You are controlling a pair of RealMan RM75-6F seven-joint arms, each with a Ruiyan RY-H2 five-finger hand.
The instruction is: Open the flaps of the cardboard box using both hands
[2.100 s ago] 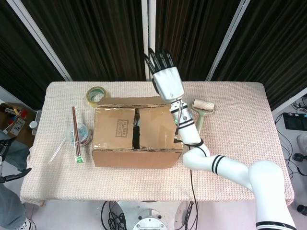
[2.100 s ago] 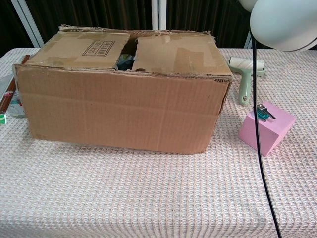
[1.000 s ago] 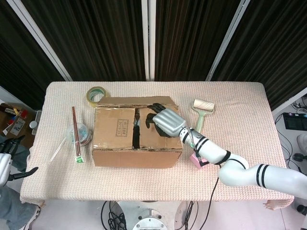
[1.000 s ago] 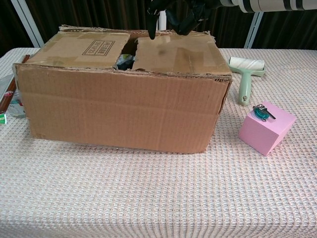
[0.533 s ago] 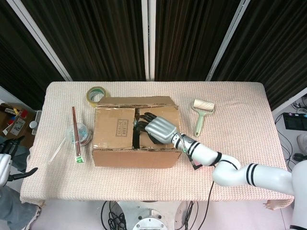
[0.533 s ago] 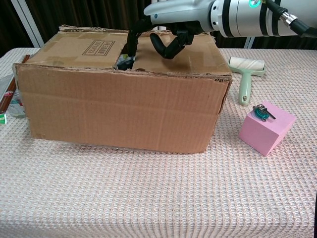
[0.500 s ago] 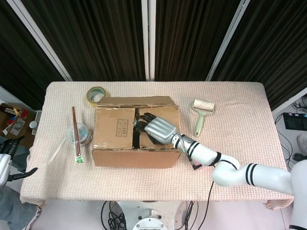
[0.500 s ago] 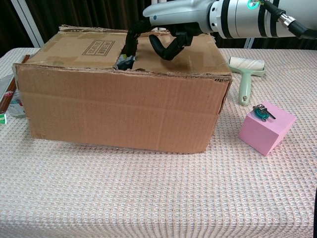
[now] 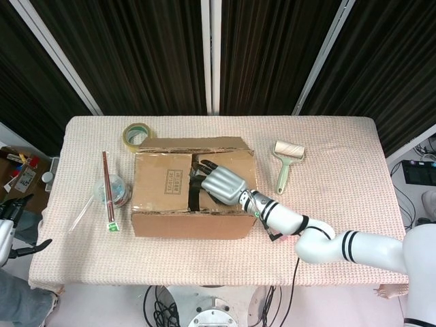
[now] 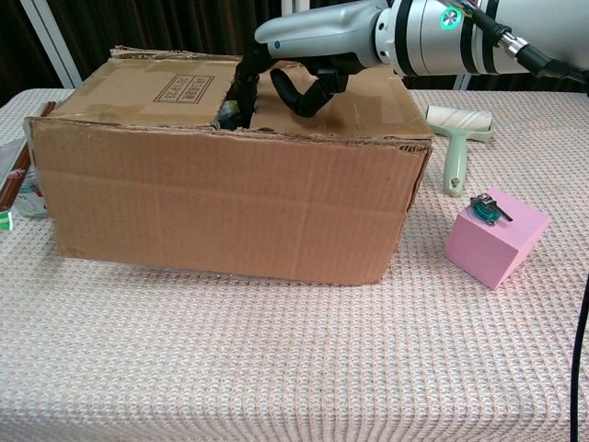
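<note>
Woven-cloth table (image 9: 327,136) carries the cardboard box (image 10: 230,198) at centre-left, long axis left-right, top flaps level and facing up. Since the previous second, the right hand (image 9: 219,182) has shifted slightly at the centre seam, fingertips (image 10: 241,92) hooked into the gap, nothing gripped yet. Lifting can begin. Left hand: open and empty, beside the table's left edge.

A table (image 9: 340,146) covered in a beige waffle-weave cloth carries a cardboard box (image 9: 194,194) near its middle. A tape roll (image 9: 136,133), chopsticks (image 9: 107,191) and a clear wrapped item (image 9: 117,189) lie to one side, a lint roller (image 9: 285,161) and pink block (image 10: 495,235) to the other.
</note>
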